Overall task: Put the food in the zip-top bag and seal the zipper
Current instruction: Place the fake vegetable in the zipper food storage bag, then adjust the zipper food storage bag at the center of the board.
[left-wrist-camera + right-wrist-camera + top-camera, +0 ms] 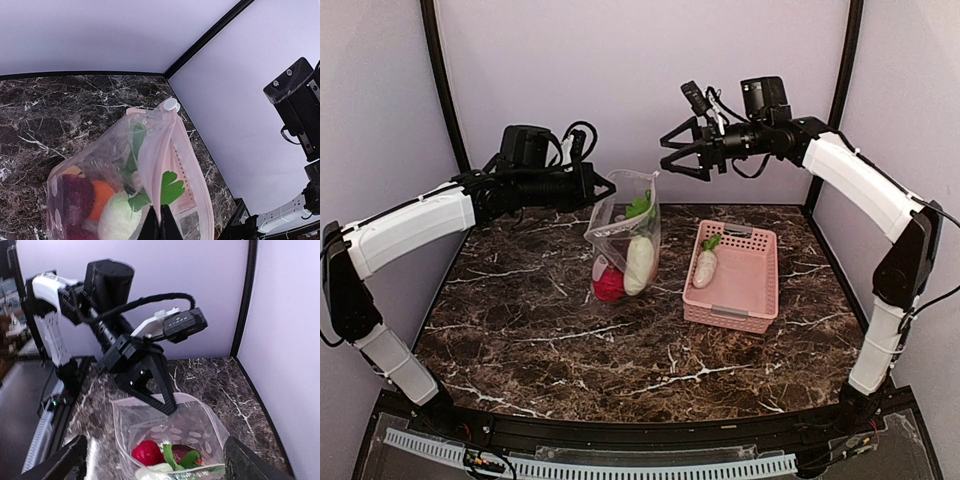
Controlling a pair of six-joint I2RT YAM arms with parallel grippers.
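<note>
Top external view: left claw [608, 188] clamped on the mouth of the part-filled zip-top bag [625, 240], hanging mid-scene over the worktop [520, 330]; right claw [665, 152], spread and empty, likely grips next the other side of the bag's mouth.

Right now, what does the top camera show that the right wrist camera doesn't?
Only the top view shows the pink basket with a white radish lying in it, right of the zip-top bag. Only the right wrist view looks down into the bag's open mouth, where a dark red piece sits beside the red apple, with the right fingers spread wide at the frame's bottom corners. Both show the left fingers pinching the bag at its rim, holding it upright.
</note>
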